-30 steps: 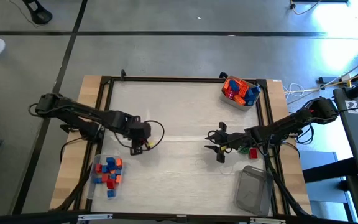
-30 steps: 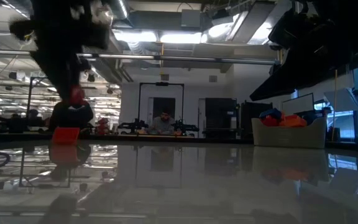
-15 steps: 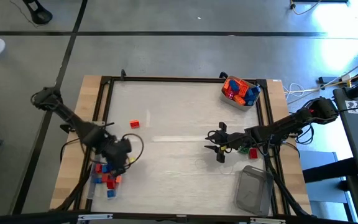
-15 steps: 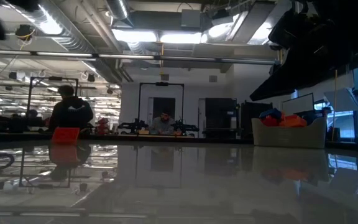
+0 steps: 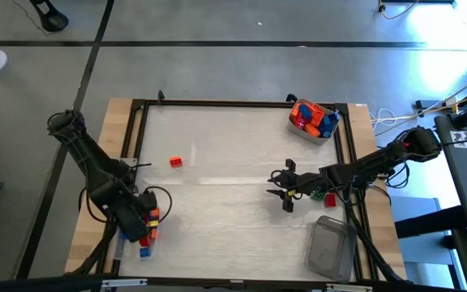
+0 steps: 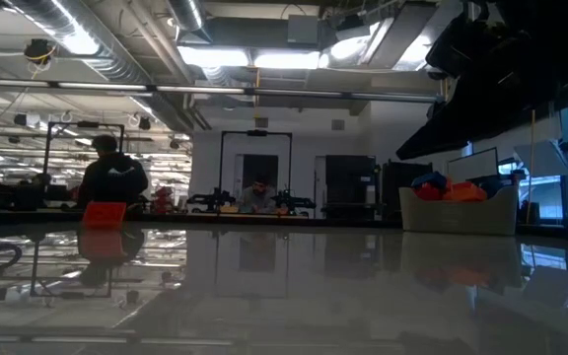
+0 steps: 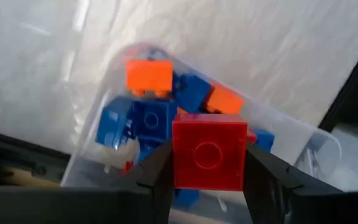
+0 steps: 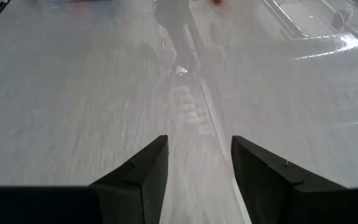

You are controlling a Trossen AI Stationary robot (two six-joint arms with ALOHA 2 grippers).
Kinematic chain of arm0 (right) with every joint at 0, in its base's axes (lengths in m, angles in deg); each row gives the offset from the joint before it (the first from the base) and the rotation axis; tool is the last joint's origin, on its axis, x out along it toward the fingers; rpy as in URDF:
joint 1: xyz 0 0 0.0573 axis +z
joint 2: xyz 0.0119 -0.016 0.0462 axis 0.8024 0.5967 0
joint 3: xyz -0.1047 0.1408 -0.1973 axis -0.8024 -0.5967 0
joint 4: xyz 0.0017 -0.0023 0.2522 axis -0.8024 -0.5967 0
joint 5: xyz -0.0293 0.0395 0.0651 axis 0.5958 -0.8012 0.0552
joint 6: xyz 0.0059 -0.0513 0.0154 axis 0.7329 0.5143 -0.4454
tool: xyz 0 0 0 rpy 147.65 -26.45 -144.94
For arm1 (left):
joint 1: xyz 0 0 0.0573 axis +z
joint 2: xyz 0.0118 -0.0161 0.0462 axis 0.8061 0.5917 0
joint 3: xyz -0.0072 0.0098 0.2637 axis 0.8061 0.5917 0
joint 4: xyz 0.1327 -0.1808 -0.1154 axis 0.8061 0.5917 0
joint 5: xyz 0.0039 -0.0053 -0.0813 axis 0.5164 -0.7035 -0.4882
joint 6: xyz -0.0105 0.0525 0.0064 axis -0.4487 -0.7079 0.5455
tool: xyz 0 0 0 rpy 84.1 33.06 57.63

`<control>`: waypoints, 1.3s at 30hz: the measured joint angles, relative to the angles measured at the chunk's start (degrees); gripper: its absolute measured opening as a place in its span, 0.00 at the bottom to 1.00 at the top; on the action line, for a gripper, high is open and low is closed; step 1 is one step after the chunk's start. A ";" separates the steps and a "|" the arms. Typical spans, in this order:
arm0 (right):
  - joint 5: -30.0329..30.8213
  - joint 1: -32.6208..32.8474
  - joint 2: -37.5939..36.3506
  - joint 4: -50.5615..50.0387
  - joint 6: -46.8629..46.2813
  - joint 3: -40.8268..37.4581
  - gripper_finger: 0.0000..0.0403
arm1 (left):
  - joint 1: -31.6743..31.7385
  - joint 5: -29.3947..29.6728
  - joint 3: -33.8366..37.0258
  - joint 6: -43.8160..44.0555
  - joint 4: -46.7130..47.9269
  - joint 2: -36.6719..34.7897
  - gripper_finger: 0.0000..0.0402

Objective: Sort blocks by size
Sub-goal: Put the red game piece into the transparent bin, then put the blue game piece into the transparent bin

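Note:
My left gripper [image 5: 133,217] hangs over a clear tub [image 5: 118,243] at the table's near left and is shut on a red block [image 7: 208,154]. In the tub lie blue, orange and red blocks [image 7: 160,99]. One orange-red block [image 5: 175,161] lies alone on the table, left of centre; the low view shows this block [image 6: 104,214] too. My right gripper [image 5: 284,191] stands open and empty above the bare table, right of centre, and the right wrist view shows my right gripper [image 8: 199,167] with nothing between its fingers. My left gripper pinches the red block by two opposite sides [image 7: 178,155] between its two fingers [image 7: 157,171]. The fingers come from above, pointing steeply down. The block is lifted clear above the tub, its studded top face turned up toward the wrist.
A tub of orange, blue and red blocks [image 5: 313,118] stands at the far right corner. An empty clear tub [image 5: 331,247] sits near right. A green and a red block [image 5: 323,196] lie under the right arm. A dark frame [image 5: 140,130] borders the table.
My left gripper has swung from left of the table's centre toward the near left corner, carrying the red block, and now hangs over the tub. It has rolled about its own axis on the way. The lone orange-red block, which the arm covered, now shows from above.

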 joint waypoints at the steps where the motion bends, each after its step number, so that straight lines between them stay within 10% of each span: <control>1: 0.00 -0.01 0.00 0.00 0.00 0.00 0.44 | -0.01 1.08 0.00 0.17 0.02 0.00 0.36; 17: -0.02 0.00 0.00 -0.02 0.00 0.00 0.44 | -1.56 7.17 0.02 6.92 0.34 0.00 0.53; 29: -0.02 -0.02 0.00 0.00 -2.25 0.00 0.44 | 6.63 37.40 0.02 -30.80 -22.83 -0.46 0.53; 39: 0.89 -0.02 -3.01 -3.71 -2.57 0.10 0.44 | 18.44 33.21 0.02 -65.07 -45.80 4.73 0.53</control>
